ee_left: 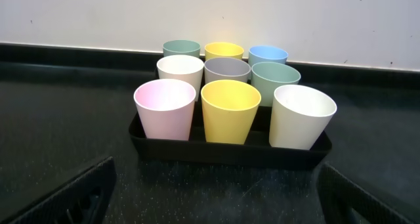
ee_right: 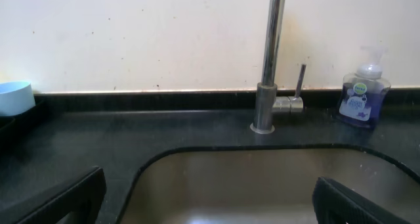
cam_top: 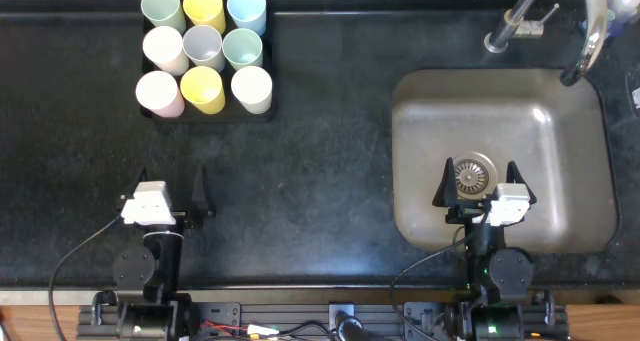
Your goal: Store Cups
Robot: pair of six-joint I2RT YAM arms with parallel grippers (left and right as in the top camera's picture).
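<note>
Several pastel cups stand upright in a black tray (cam_top: 268,109) (ee_left: 230,155) at the back left of the dark counter. The front row holds a pink cup (cam_top: 159,93) (ee_left: 165,109), a yellow cup (cam_top: 202,89) (ee_left: 230,110) and a white cup (cam_top: 251,88) (ee_left: 301,116). A blue cup (cam_top: 246,10) (ee_left: 268,54) (ee_right: 13,96) stands in the back corner. My left gripper (cam_top: 172,193) (ee_left: 216,198) is open and holds nothing, near the counter's front, well short of the tray. Over the sink hangs my right gripper (cam_top: 484,182) (ee_right: 210,201), open with nothing between its fingers.
A steel sink (cam_top: 420,101) (ee_right: 262,178) with a round drain (cam_top: 474,174) takes up the right side. Behind it rise a tap (cam_top: 520,21) (ee_right: 269,60) and a soap bottle (ee_right: 363,96). A pale wall runs along the back.
</note>
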